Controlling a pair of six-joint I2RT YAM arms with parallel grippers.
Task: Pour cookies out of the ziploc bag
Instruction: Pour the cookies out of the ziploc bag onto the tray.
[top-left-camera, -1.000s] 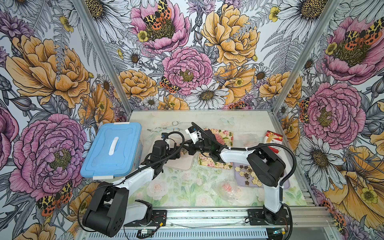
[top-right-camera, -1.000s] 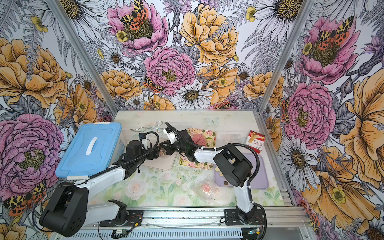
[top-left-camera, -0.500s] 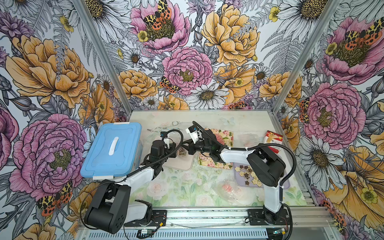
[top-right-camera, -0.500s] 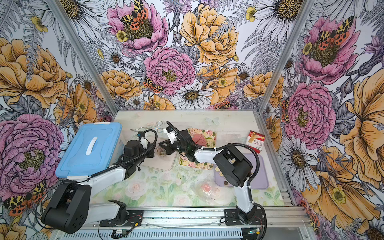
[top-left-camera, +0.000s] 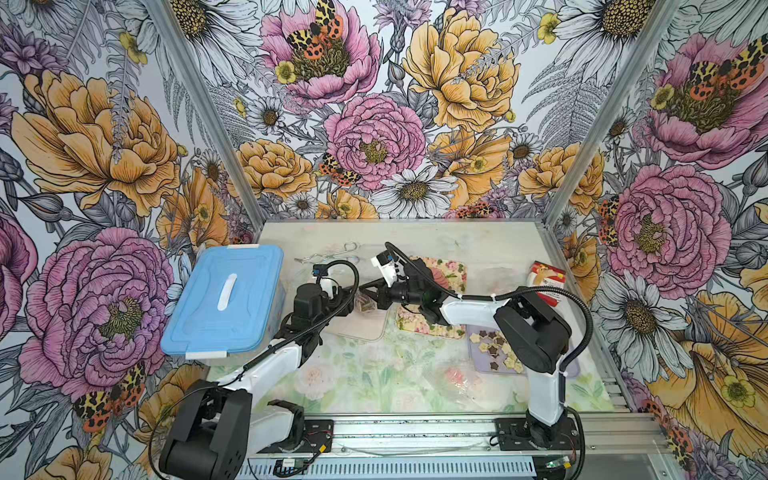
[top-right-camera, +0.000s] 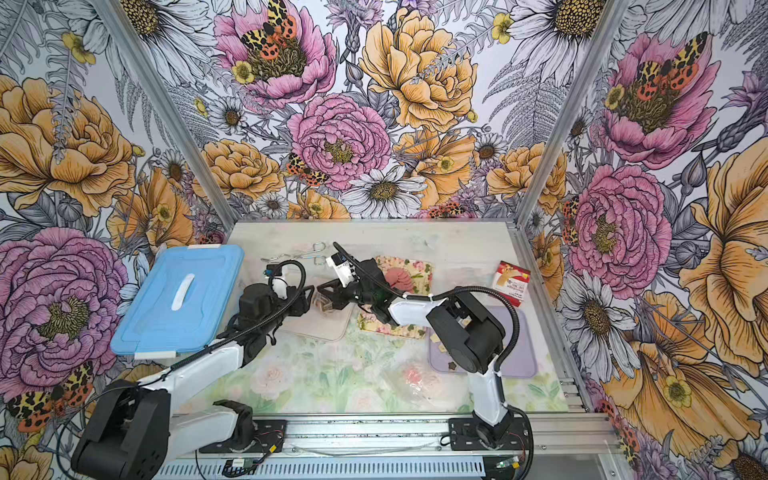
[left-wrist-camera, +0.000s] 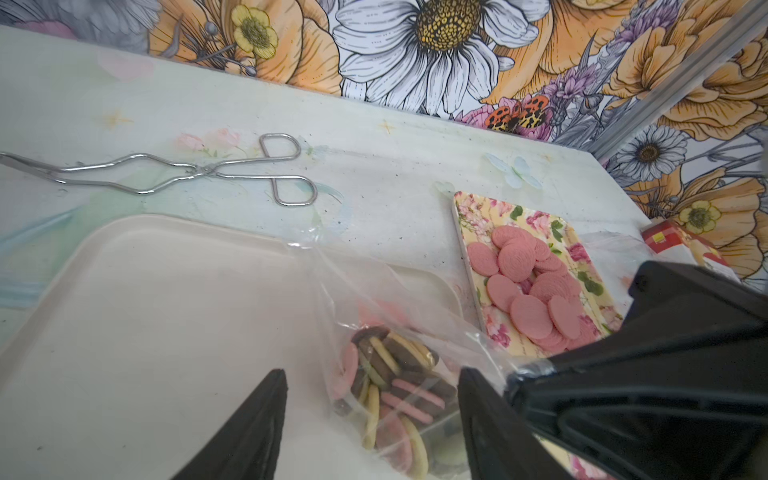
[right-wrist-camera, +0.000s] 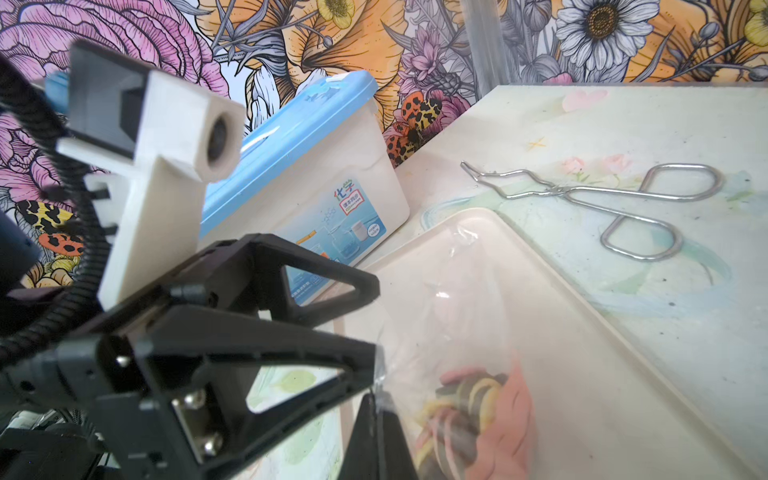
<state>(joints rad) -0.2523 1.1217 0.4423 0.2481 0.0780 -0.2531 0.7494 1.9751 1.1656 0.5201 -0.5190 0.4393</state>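
I count one cream tray (left-wrist-camera: 145, 291), one floral tray (left-wrist-camera: 469, 216), one purple tray (top-left-camera: 573, 370), one tongs (left-wrist-camera: 199, 170), two boxes (top-left-camera: 224, 299) and one bag (left-wrist-camera: 332, 299) of cookies (left-wrist-camera: 395, 386). My right pincer (right-wrist-camera: 376, 405) pinches the bag's edge over the cream tray's right end. My left pincer (left-wrist-camera: 372, 371) is spread, with the cookies beyond its fingertips.

The left tool (left-wrist-camera: 372, 372) has edged up a little beside the right tool (right-wrist-camera: 374, 411). Its fingers now stand parted again just short of the ziploc bag (left-wrist-camera: 353, 299) of cookies (left-wrist-camera: 395, 386).
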